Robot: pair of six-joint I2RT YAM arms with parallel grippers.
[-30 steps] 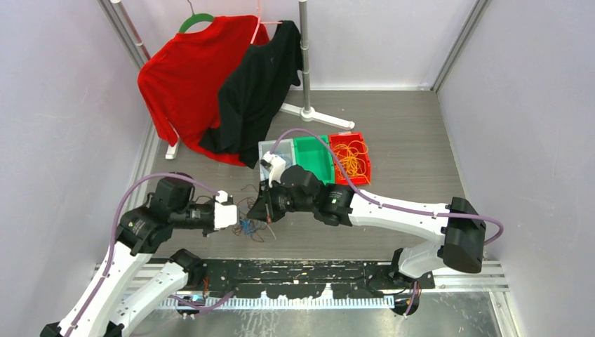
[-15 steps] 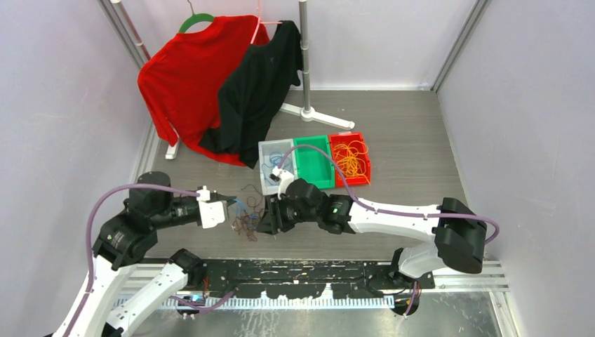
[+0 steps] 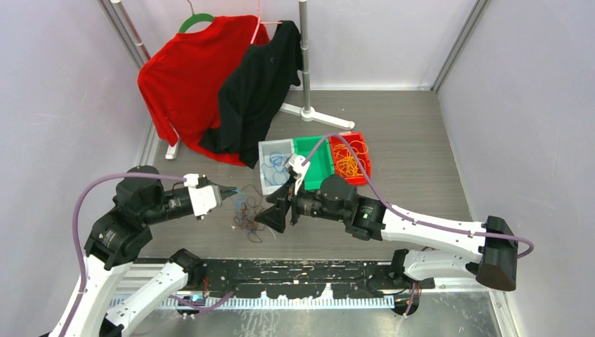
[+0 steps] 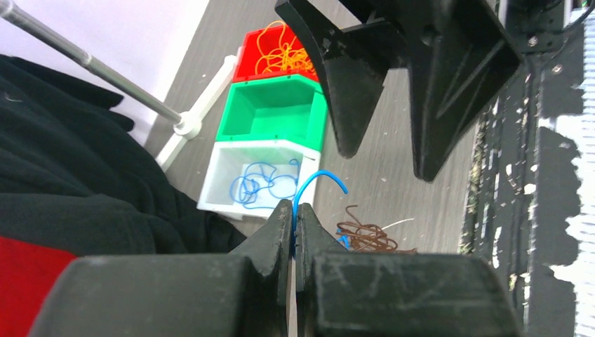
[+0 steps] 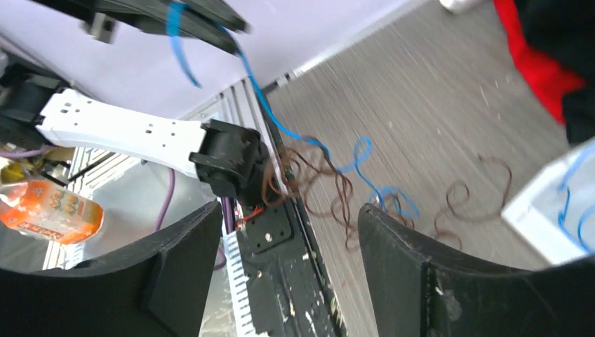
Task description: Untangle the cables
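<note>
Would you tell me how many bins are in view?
3, side by side: white bin with blue cable, green bin in the middle, red bin with orange cables.

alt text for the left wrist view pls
The left gripper is shut on a blue cable, brown cables on the table just beyond. Farther back, a white bin, green bin and red bin; the right gripper hangs open at top.

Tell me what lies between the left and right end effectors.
A tangle of brown and blue cables, in the top external view; the left end effector pinches a blue strand.
</note>
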